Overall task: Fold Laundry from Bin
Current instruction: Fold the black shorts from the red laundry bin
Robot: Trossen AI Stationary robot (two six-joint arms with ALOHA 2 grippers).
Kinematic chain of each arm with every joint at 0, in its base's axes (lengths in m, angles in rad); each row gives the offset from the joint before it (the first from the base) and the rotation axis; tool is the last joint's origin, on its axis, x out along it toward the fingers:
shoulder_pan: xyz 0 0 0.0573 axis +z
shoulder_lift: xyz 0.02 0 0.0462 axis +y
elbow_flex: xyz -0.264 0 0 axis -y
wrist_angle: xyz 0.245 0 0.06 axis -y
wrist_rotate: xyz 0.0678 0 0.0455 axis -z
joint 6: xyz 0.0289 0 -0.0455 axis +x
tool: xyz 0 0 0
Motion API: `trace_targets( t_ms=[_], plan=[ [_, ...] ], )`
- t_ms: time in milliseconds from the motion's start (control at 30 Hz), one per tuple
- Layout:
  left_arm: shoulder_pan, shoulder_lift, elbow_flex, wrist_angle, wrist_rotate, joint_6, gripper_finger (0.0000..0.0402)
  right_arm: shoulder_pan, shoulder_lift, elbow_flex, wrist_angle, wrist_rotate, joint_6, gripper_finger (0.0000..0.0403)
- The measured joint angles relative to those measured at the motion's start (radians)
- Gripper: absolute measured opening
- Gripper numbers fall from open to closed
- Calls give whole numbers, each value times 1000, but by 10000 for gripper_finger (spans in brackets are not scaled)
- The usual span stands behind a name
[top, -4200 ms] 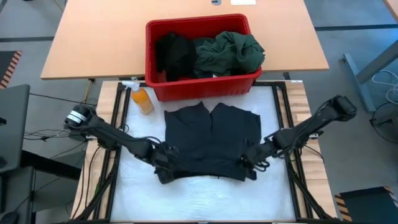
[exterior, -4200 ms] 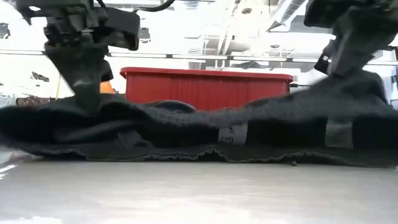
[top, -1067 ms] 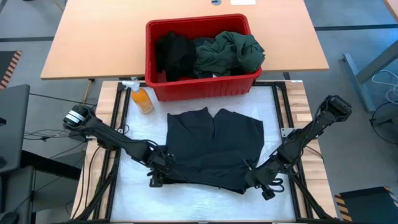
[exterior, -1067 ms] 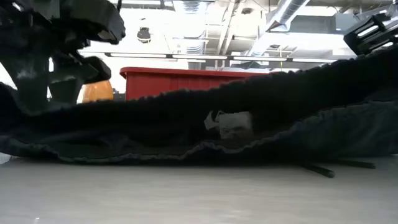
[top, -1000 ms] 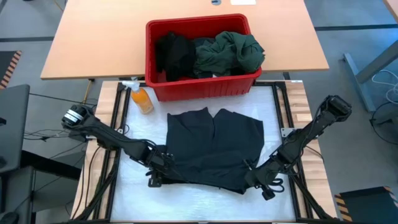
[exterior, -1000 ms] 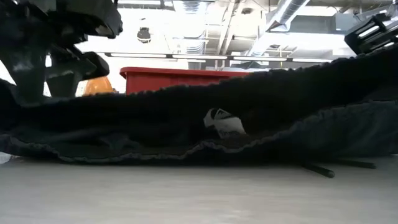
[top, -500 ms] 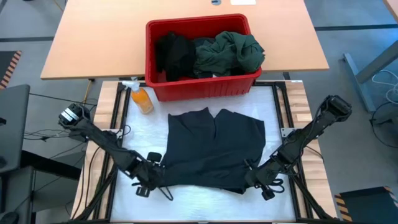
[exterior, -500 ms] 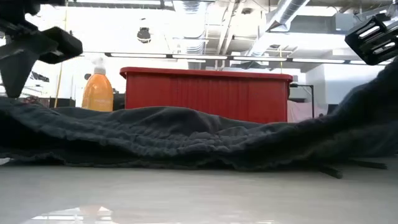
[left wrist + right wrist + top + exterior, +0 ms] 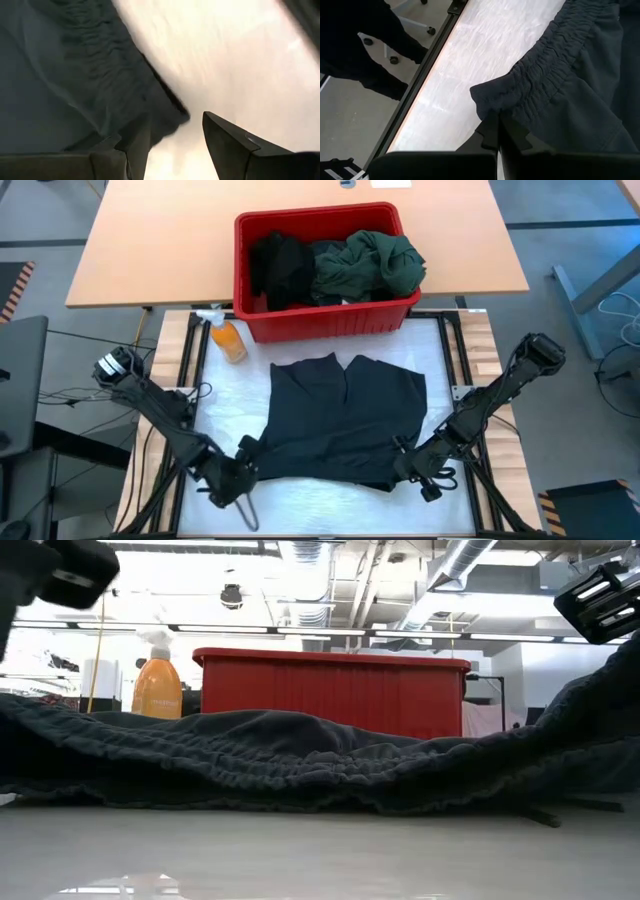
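A pair of dark shorts (image 9: pixel 345 415) lies spread on the white table mat, gathered waistband (image 9: pixel 545 60) toward the near edge and legs toward the bin. My left gripper (image 9: pixel 175 125) stands open just off the waistband's left near corner (image 9: pixel 177 115), at the near left (image 9: pixel 243 465); whether one finger brushes the cloth I cannot tell. My right gripper (image 9: pixel 405 460) is shut on the waistband's right near corner. The red bin (image 9: pixel 250 320) stands at the far side with a dark green shirt (image 9: pixel 370 265) and black clothes (image 9: pixel 280 265) in it. My right gripper pinches the right near corner of the shorts' gathered waistband (image 9: pixel 492 107) between its two shut fingers. The fingers come slanting down from the table's near right. That corner is raised a little (image 9: pixel 600 690); the rest of the shorts lies on the mat.
An orange spray bottle (image 9: pixel 228 338) stands left of the bin, at the mat's far left corner. Black frame rails (image 9: pixel 190 370) run along both sides of the mat. A thin cable loop (image 9: pixel 246 510) lies near my left gripper. Bare mat (image 9: pixel 330 510) shows along the near edge.
My left gripper has swung away from the shorts toward the table's near left corner, rolling as it went. The left part of the waistband still bulges up a little on the mat. The right corner stays held up.
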State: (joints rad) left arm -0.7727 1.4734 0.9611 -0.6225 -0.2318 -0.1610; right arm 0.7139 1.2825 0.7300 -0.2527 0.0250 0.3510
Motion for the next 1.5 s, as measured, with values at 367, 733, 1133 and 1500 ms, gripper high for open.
trace_targets(
  t_ms=[367,733,1133,1500],
  plan=[
    [-43,0,0,-87,-124,273,171,0,0,0,3,1,11,22],
    [-18,3,-131,152,-120,357,171,-1,0,0,6,17,39,22],
    [1,160,-140,304,-140,351,131,6,0,0,25,29,68,22],
    [51,123,-105,304,-151,84,5,6,0,0,40,29,94,22]
  ],
)
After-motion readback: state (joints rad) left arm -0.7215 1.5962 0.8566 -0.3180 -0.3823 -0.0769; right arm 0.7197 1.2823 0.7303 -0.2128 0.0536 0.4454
